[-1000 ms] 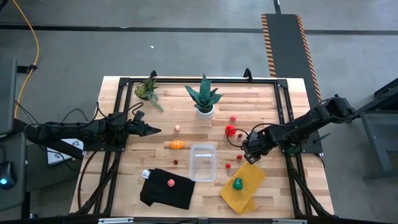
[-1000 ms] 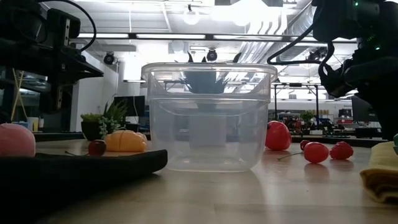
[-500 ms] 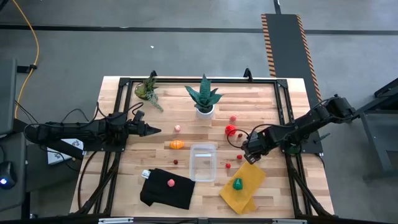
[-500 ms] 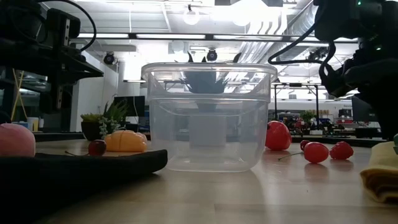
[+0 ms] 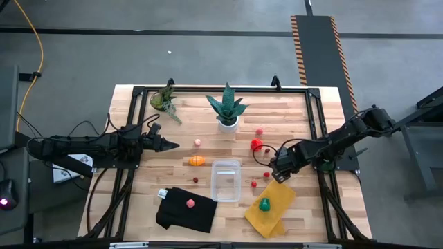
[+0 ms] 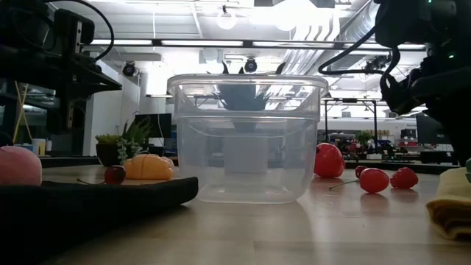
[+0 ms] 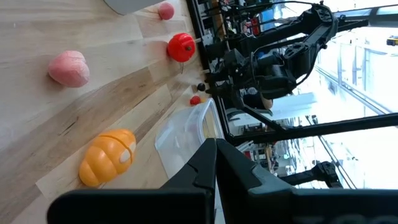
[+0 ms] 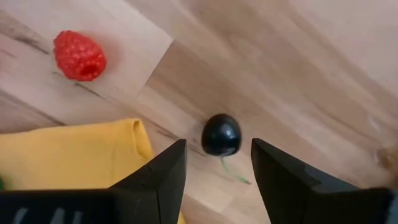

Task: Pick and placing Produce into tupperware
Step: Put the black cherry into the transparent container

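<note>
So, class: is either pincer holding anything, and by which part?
Nothing is held. The right pincer hangs open over a dark cherry; the left pincer is shut, empty.

Lighting's even and bright from where I sit, overhead lights glaring in the low view, the near table edge soft, right wrist view slightly blurry.

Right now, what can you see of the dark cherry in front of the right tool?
The cherry is small, round, glossy and near black, with a thin green stem. It lies on the bare wooden table, just off the yellow cloth's corner. The right tool is open, fingers either side, not touching it.
</note>
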Robot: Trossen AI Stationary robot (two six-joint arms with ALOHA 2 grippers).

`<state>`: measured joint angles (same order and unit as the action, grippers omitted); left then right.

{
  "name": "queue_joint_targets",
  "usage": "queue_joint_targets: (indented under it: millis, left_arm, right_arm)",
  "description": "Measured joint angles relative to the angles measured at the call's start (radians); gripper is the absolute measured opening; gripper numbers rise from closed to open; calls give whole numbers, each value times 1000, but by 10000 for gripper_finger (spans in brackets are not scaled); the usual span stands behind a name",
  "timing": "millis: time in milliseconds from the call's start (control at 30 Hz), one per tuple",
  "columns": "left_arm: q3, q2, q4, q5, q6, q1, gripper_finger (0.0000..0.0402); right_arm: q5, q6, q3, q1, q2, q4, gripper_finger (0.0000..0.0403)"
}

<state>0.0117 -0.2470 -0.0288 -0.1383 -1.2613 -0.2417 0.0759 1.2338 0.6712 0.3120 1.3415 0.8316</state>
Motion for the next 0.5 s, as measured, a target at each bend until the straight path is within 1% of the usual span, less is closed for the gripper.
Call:
queue_joint_targets:
  millis: [167,367,500]
  left_arm:
    - [0,0,0,0,0,0,1]
    - [0,0,-1,-7,0,0,1]
    - [0,0,-1,-7,0,0,1]
  right_arm:
    - [-7,0,0,-17,0,3,170]
    - [-2,5,-3,4,0,1,170]
    - [32,29,-63,-12,0,-67,170]
